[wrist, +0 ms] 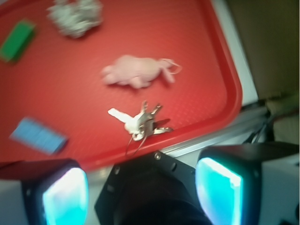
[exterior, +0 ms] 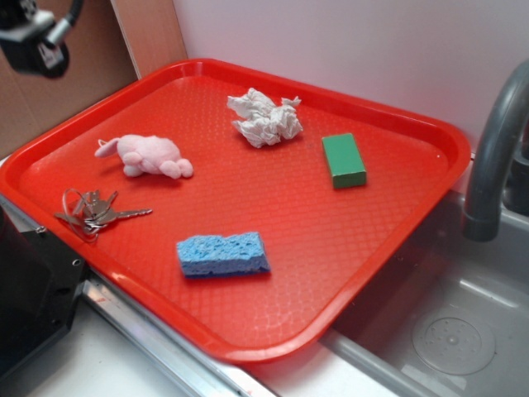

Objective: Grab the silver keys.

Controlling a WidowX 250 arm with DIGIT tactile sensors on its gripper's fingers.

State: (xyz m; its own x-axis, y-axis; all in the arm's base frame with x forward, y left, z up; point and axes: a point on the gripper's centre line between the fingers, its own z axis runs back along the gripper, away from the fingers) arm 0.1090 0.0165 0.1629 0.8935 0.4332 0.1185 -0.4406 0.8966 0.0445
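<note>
On the red tray [exterior: 413,240], silver keys [exterior: 92,211] lie below the raised, spread claw [wrist: 140,192].

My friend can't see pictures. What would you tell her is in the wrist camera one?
The silver keys lie on a red tray beyond the open gripper. Farther off sit a pink toy mouse, blue sponge, green block and crumpled paper.

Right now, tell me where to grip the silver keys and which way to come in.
Grip the silver keys at the bunched heads where the rings gather them, probably from straight above. They lie flat on the red tray near its rim, blades fanned out, so a side approach would likely slide under nothing. The gripper is open and apart from them. The pink toy sits clear.
</note>
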